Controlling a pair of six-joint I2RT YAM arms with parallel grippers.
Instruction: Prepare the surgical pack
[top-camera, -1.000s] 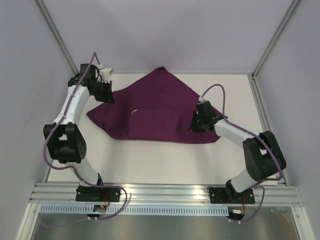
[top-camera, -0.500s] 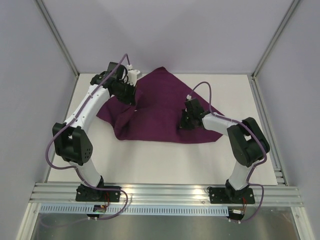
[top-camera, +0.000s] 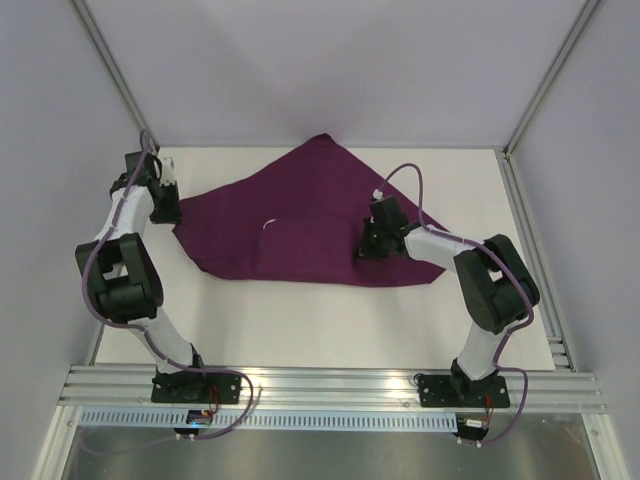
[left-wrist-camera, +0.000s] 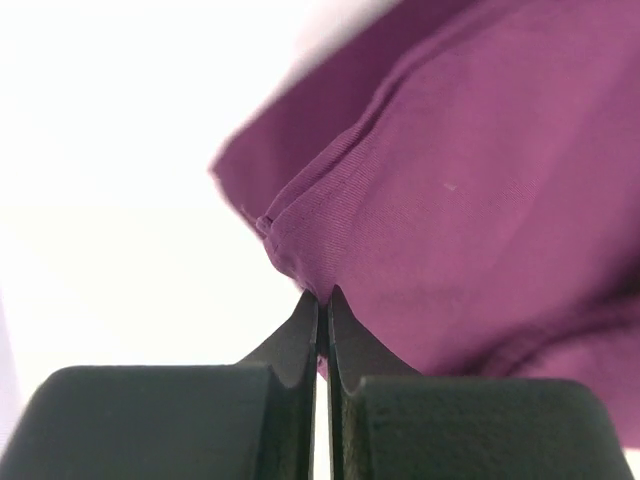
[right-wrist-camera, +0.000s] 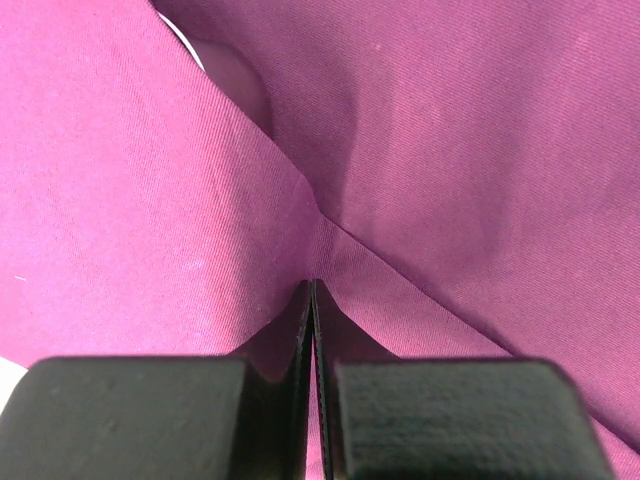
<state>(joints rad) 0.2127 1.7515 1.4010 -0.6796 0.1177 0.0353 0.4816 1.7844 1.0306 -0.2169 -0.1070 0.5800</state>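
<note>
Left gripper (left-wrist-camera: 323, 298): jaws clenched flat together, a corner of the purple cloth (left-wrist-camera: 460, 190) nipped at the very tips. The corner comes to a folded point right where the fingers (left-wrist-camera: 298, 340) meet, and a hemmed edge runs up and to the right from it. White table (left-wrist-camera: 110, 200) shows left of that corner, washed out by the light.

Right gripper (right-wrist-camera: 313, 288): jaws also pressed tight, pinching a ridge of the same cloth. The ridge runs diagonally from upper left down to the tips and on toward lower right. Fabric fills nearly all of that wrist view. There's a small pale rounded patch in a gap between folds at upper left, too blurred for me to tell what it is.

From overhead I see the left gripper (top-camera: 167, 210) at the cloth's left corner, near the table's left edge, with the left arm (top-camera: 120, 215) bent back along that side. The right gripper (top-camera: 372, 245) sits on the cloth's right half, inboard of its right corner, with the right arm (top-camera: 440, 245) reaching in from the right.

The purple cloth (top-camera: 300, 195) lies spread on the table (top-camera: 300, 320) toward the far side. It's roughly triangular, with one point aimed at the back wall. A blocky raised area sits in its near-middle. Whatever is under it is hidden.
</note>
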